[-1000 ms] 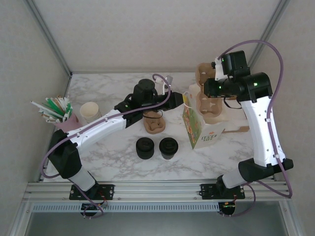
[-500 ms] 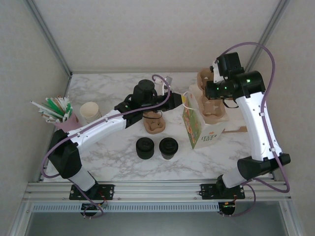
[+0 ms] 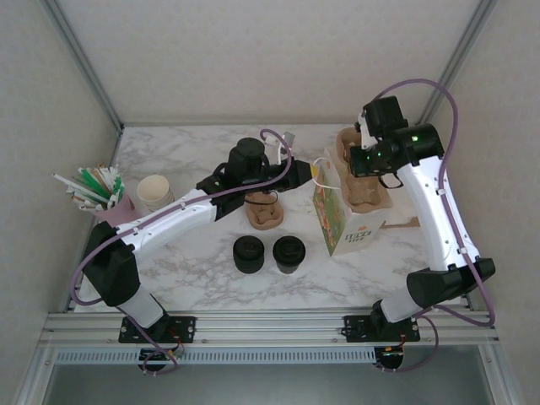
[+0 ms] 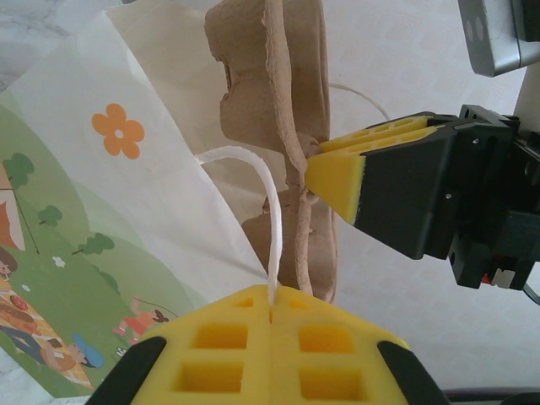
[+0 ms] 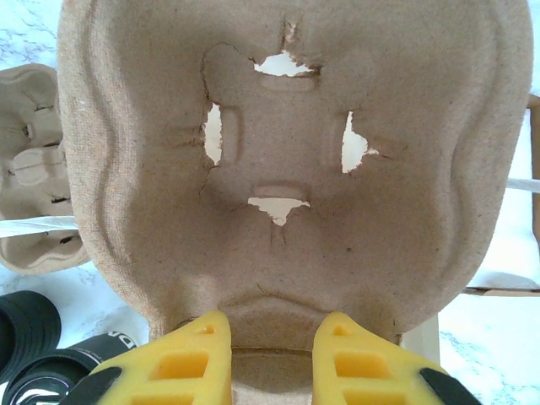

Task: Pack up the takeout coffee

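The takeout coffee (image 3: 288, 253), a dark cup with a black lid, stands on the table in front of the arms; its lid edge (image 5: 49, 377) is at the lower left of the right wrist view. My left gripper (image 3: 314, 174) (image 4: 272, 305) is shut on the white handle (image 4: 268, 211) of the illustrated paper bag (image 3: 342, 221). Held roughly flat over the bag's open mouth is a brown cardboard cup carrier (image 3: 364, 187) (image 5: 287, 152) (image 4: 291, 93). My right gripper (image 3: 359, 164) (image 5: 272, 333) is shut on its middle ridge. One right finger (image 4: 337, 175) presses the carrier.
A squat stack of black lids (image 3: 249, 253) stands left of the coffee. A second carrier (image 3: 264, 213) rests under the left arm. Cream cups (image 3: 154, 192) and a holder of straws (image 3: 97, 190) stand at the far left. A wooden frame (image 3: 412, 223) lies right of the bag.
My right arm has come down, bringing the carrier closer to the bag's mouth. The left gripper has closed on the handle in the same place.
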`<state>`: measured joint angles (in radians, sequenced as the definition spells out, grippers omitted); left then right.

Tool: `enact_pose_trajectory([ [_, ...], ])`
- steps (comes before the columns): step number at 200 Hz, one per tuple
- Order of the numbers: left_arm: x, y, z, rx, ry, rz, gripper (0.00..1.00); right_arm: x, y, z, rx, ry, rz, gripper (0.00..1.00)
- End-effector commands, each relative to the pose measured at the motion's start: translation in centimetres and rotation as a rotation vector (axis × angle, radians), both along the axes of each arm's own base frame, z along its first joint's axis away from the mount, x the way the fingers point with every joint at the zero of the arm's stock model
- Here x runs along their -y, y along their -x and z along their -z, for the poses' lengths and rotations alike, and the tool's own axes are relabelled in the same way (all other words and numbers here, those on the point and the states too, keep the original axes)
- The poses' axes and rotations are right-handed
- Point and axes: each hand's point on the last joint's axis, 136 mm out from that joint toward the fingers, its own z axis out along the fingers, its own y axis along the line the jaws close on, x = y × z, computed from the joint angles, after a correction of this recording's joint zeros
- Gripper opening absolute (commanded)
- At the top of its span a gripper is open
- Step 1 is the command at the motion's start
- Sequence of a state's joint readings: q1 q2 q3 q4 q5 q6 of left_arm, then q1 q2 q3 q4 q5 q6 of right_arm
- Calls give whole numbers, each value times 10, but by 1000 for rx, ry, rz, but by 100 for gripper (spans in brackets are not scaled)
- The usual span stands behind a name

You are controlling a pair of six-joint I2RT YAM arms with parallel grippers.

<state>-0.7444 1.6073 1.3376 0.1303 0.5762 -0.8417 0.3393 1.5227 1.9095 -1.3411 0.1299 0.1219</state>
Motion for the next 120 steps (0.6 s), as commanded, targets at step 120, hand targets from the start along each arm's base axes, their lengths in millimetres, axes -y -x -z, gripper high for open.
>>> enact_pose_trajectory([
  [120,-6,-6,-2,6,17,-25,0,-7,-15,21,5,53,15,17],
])
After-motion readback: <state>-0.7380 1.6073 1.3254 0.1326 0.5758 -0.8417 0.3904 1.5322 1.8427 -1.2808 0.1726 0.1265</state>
